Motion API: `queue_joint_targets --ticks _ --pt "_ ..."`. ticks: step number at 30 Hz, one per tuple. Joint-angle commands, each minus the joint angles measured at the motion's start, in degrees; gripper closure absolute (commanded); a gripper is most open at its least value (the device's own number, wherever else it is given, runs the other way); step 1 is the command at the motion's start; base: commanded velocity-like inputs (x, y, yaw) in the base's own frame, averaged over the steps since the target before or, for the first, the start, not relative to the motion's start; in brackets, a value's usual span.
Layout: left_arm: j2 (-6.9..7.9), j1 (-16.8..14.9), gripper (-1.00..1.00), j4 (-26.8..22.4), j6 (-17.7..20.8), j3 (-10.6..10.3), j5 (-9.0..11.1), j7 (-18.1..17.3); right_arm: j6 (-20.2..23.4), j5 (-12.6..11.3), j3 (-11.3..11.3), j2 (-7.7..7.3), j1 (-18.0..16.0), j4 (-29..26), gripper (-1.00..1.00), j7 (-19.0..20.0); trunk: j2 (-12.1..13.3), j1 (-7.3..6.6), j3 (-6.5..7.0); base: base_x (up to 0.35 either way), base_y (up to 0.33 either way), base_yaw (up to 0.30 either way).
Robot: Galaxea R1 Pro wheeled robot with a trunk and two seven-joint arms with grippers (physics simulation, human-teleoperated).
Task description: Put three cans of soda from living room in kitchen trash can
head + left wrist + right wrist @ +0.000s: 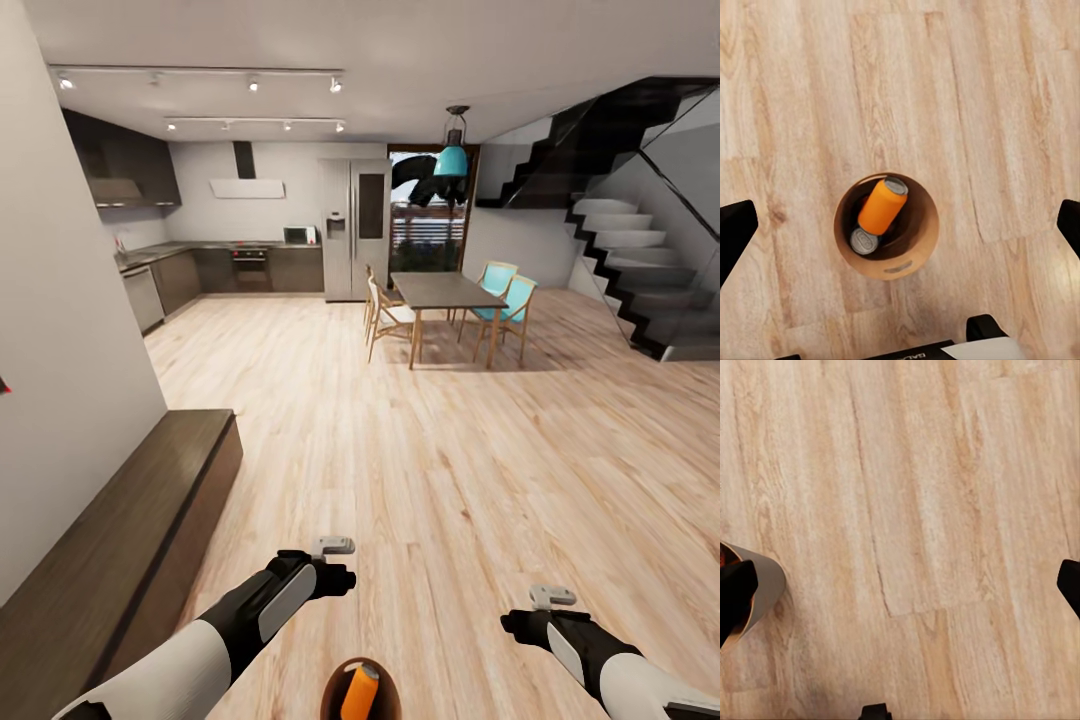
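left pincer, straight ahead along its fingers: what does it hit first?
Probably the trash can on the wood floor: it sits near the middle of the left wrist view, an orange can lying inside. The open left pincer holds nothing. Depth unclear.

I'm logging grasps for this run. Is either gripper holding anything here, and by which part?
Nothing is held. The left gripper and right gripper are both open. An orange can lies inside the trash can standing on the floor.

I count one bin [916, 253] holding one orange can [883, 205] and one other can [864, 241], four chairs [388, 318], two tools [333, 546].
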Motion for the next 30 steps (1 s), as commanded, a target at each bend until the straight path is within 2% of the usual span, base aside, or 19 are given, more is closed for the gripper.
queue_joint_targets --ticks 1,21,24,27,30 --pt "0.00 0.0 -1.00 0.0 0.0 0.0 0.0 0.0 0.0 0.0 0.0 0.00 0.0 0.0 -1.00 0.0 0.4 -0.22 0.24 0.000 0.000 -0.006" --pt "0.06 0.0 -1.00 1.5 -0.2 0.0 0.0 0.0 0.5 -0.2 -0.1 -0.57 0.0 0.0 -1.00 -0.2 8.4 -4.62 3.98 0.000 0.000 -0.001" --pt "0.08 0.3 -1.00 2.2 -0.3 0.0 0.2 0.0 0.6 -0.3 -0.2 -0.82 0.5 0.3 -1.00 -1.9 9.6 -5.28 4.52 0.000 0.000 0.000" --pt "0.04 1.4 -1.00 4.2 -0.3 0.0 0.2 0.0 0.6 -0.4 -0.3 -0.89 2.6 0.5 -1.00 -4.8 10.9 -5.93 5.06 0.000 0.000 0.000" --pt "0.04 1.8 -1.00 5.6 -0.3 0.0 0.2 0.0 0.6 -0.5 -0.3 -0.88 3.6 0.6 -1.00 -5.7 11.7 -6.37 5.42 0.000 0.000 0.000"
